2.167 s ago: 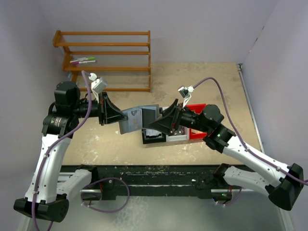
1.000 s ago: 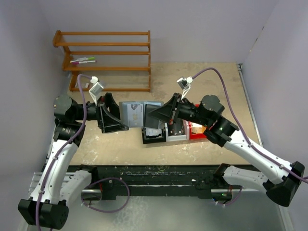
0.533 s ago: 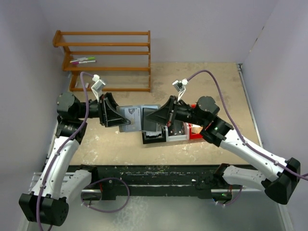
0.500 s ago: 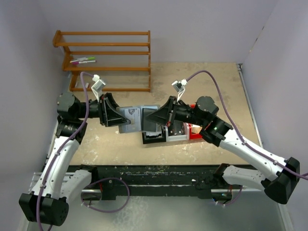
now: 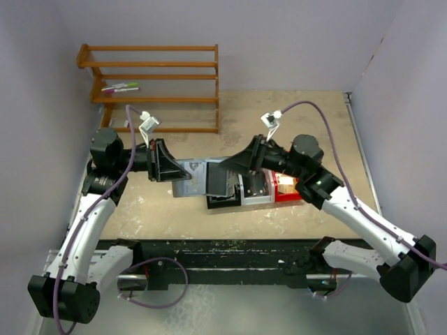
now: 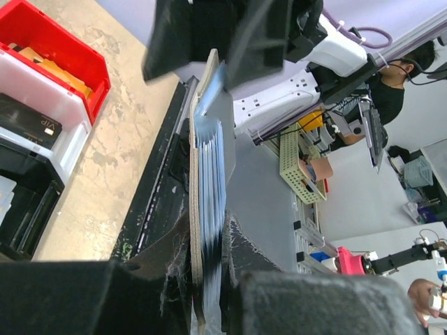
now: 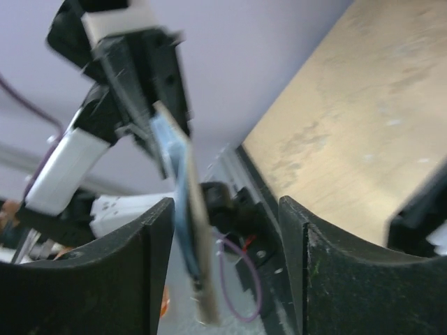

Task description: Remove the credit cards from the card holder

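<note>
Ok so rn your left gripper (image 5: 172, 169) is pinched down on the card holder (image 5: 194, 176) at its left end, holding it up off the table (image 5: 307, 125). In the top cam the holder's right end overlaps the black bin (image 5: 222, 201). The left wrist cam shows the holder edge-on w/ both fingers pressed against its sides, so that's a solid clamp. Your right gripper (image 7: 225, 209) is spread wide and straddles the opposite edge of the holder. In the right wrist cam there's a gap on both sides, so it isn't gripping anything atm. That view is pretty blurry tho. The bins sit in a row touching each other: black, then the white bin (image 6: 49, 143), then the red bin (image 6: 42, 28). A tan-gold card (image 6: 59, 70) lies in the red one and a black card (image 6: 28, 125) marked "VIP" lies in the white one. You can tell there's a card inside the holder, since you get its printed face in the top cam.
</note>
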You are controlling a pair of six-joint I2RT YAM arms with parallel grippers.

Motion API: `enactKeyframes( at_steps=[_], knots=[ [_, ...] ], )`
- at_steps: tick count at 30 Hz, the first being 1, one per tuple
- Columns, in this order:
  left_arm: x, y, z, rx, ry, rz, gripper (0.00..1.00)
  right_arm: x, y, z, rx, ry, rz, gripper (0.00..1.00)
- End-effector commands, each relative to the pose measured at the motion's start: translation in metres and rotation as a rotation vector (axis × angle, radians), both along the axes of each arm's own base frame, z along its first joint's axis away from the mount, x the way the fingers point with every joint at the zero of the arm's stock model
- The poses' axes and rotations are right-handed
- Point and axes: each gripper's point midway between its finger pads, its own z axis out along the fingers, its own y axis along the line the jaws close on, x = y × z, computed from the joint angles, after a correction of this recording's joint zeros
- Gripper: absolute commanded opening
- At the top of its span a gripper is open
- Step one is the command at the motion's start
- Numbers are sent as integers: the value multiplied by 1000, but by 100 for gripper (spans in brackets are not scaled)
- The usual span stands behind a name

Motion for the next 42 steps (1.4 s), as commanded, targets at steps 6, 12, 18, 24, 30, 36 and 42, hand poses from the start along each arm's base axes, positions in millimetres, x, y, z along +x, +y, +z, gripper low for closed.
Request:
enactKeyframes(
  at_steps=[6,12,18,24,30,36,42],
  knots=[
    [19,2,3,69,-78,89,7,30,-73,42,-100,-130,-226,58],
    [39,5,-12,139,-71,182,8,1,-60,88,93,-219,-122,51],
    [38,5,-7,131,-83,177,8,-27,-7,72,104,-180,66,46],
    [22,2,8,85,-90,100,9,-22,19,45,81,-134,128,42],
    [6,1,21,38,-98,13,9,-18,21,5,-3,-79,125,42],
    [-3,0,31,5,-100,-44,9,-18,25,-1,15,-66,141,42],
    [-4,0,32,2,-105,-45,9,-20,31,13,79,-75,180,41]
  ],
)
